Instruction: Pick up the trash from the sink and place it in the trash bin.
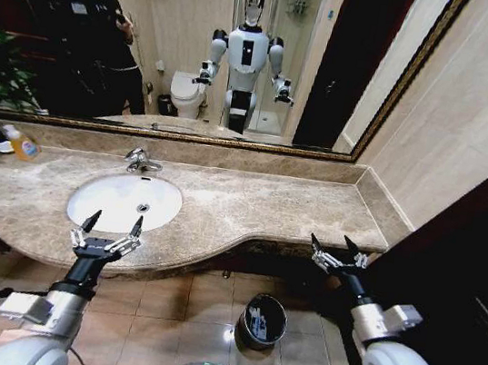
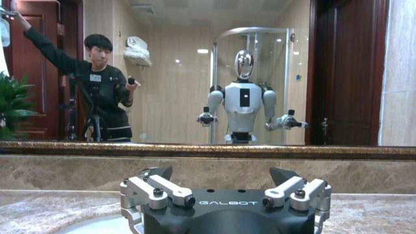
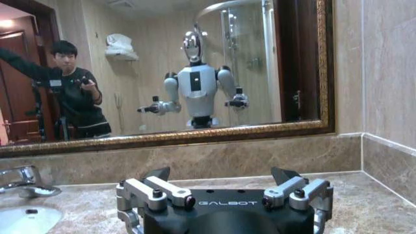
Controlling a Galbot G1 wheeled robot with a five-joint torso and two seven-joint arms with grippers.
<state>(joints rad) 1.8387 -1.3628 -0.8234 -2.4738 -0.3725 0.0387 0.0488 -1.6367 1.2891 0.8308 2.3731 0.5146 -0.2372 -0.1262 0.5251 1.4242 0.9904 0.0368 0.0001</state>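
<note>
the left gripper (image 1: 113,223) is hanging with its fingers spread wide and nothing between them, well above the front rim of the sink (image 1: 87,188), at the counter's front edge. the right gripper (image 1: 338,250) is likewise gaping open and holding nothing, hovering over the far right end of the counter (image 1: 250,206), well apart from the basin. both are pointing toward the mirror (image 1: 191,42).

outward from there, the white bowl is looking bare apart from its drain; no tubes or wrappers are showing in it, so where the trash is lying i cannot tell. the trash bin (image 1: 263,322) is standing on the floor tiles below the counter, between the two arms, with something pale and blue inside.

as a judgement: the risk is a reach into a basin that is looking empty, or a grab at the small orange bottle (image 1: 23,145) at the counter's left end, which is not trash. the faucet (image 1: 141,162) behind the bowl could also be clipped by open fingers.
</note>
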